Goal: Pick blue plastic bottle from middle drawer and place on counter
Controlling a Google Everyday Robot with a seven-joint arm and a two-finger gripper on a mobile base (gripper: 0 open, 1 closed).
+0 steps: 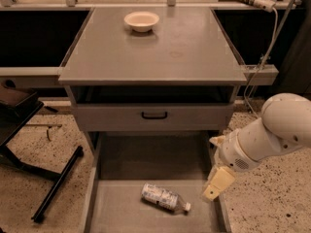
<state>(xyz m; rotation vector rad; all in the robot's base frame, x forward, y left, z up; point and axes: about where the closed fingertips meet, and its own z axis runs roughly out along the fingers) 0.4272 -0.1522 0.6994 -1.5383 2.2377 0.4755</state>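
The blue plastic bottle (164, 198) lies on its side on the floor of the open middle drawer (116, 212), cap pointing right. My gripper (216, 183) hangs at the end of the white arm over the drawer's right wall. It is just right of the bottle's cap, a little above it, and not touching it. The grey counter (160, 52) lies above, at the back of the view.
A shallow cream bowl (141, 21) stands at the counter's far edge. A closed grey drawer front with a black handle (154, 115) sits above the open drawer. A black stand (53, 188) is on the floor at the left. A cable (262, 57) hangs at the right.
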